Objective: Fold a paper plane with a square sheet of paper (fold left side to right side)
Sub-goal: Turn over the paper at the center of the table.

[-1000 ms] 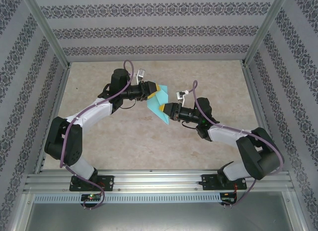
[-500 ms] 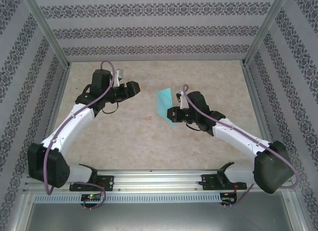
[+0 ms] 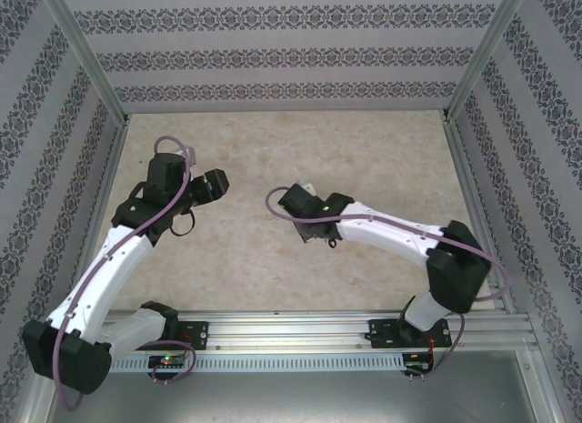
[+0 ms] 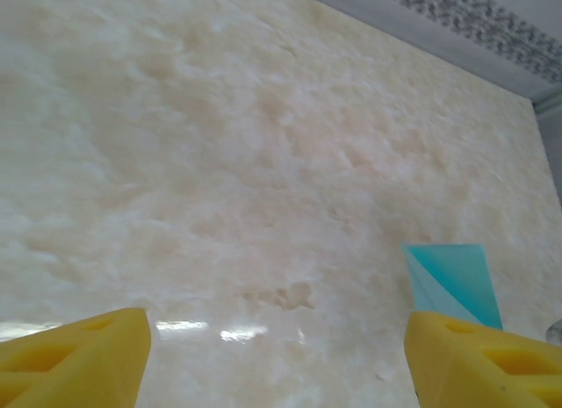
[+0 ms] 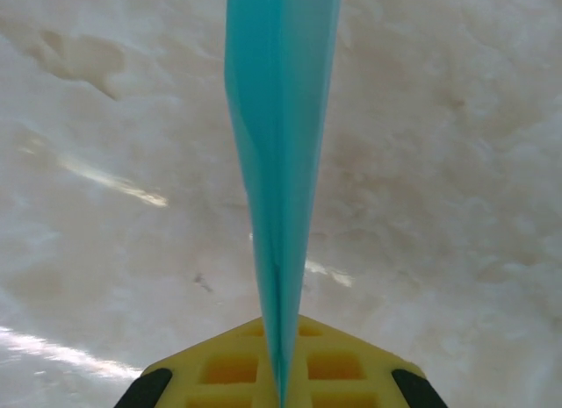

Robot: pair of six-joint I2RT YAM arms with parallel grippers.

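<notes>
Paper plane [image 5: 279, 118] pinched edge-on in right gripper [image 5: 281, 373], jutting straight ahead of its pressed-together fingers, over tabletop [image 4: 219, 145]. Left gripper [image 4: 277, 351] spread, empty; plane ahead, to its right. Advice: firm pinch near crease, gentle lowering, no crumpling of thin paper.

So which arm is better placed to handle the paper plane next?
Right. The right gripper is shut on the paper plane, which sticks straight out ahead of it. The left gripper is open and holds nothing, and the plane is off to its side, untouched.
</notes>
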